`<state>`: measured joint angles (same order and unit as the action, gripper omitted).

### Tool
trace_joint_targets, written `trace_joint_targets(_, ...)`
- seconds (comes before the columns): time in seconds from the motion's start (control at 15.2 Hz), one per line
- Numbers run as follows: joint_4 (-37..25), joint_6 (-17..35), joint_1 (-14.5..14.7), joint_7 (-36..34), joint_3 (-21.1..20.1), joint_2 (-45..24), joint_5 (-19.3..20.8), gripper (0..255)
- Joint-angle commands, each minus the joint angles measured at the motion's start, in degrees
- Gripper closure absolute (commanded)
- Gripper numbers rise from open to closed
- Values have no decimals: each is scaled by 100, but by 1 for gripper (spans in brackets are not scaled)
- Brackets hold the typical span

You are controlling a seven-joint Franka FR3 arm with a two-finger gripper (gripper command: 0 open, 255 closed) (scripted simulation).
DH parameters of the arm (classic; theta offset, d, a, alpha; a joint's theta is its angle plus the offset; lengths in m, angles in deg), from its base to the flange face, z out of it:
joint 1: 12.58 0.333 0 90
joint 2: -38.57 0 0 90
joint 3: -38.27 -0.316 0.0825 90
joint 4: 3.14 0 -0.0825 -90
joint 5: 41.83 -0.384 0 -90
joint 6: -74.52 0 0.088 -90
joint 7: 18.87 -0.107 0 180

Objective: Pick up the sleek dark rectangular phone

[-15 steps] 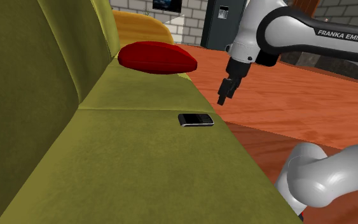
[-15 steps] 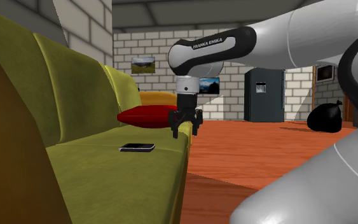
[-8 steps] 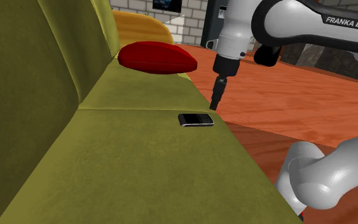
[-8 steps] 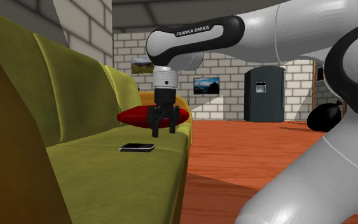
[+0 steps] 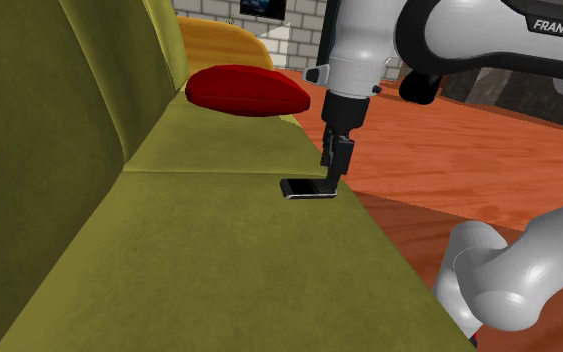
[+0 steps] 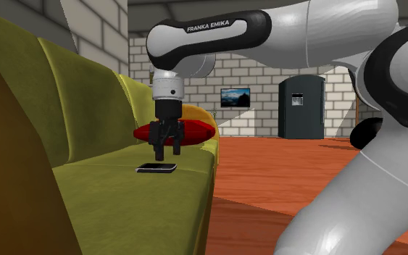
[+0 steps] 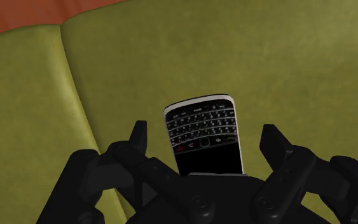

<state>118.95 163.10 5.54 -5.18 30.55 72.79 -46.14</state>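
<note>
One sec back the all-black two-finger gripper [image 5: 331,176] was out past the front edge of the olive-green sofa seat [image 5: 209,240], over the reddish wood floor [image 5: 469,150]. Half a sec back it had swung in to that edge, and now it's over the seat and lower, right above the flat, dark rectangular phone with a keypad and pale rim [image 5: 307,188]. Phone hasn't budged: it lies flat on the seat near the front edge, just on the cam's side of the cushion seam in the shoulder view, well apart from the red oval cushion [image 5: 247,90] further along. Wrist cam has the fingers apart, one either side of the phone [image 7: 204,137], its long edges running btwn them, neither finger touching it. Second ext view shows the gripper [image 6: 167,153] w/ a small gap of air above the phone [image 6: 156,167], so it's not at grasp height yet. My read: lateral approach is basically done and alignment looks ok, leaving a short straight drop, then a close across the narrow width. Risk imo is the thin body on soft upholstery: tips must get down beside the edges, else they'd ride over the top or press it into the cushion.
</note>
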Motion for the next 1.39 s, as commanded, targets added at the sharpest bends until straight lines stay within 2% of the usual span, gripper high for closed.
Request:
trace_joint_targets(0.0,170,134,12,23,-5,33,-8,0)
trace_joint_targets(0.2,496,395,21,30,-17,98,-22,0)
trace_joint_targets(0.33,496,395,20,30,-17,99,-22,0)
trace_joint_targets(0.4,496,390,22,26,-20,105,-24,255)
trace_joint_targets(0.99,496,395,20,30,-17,98,-22,255)
trace_joint_targets(1.32,36,30,8,20,-1,3,-2,255)
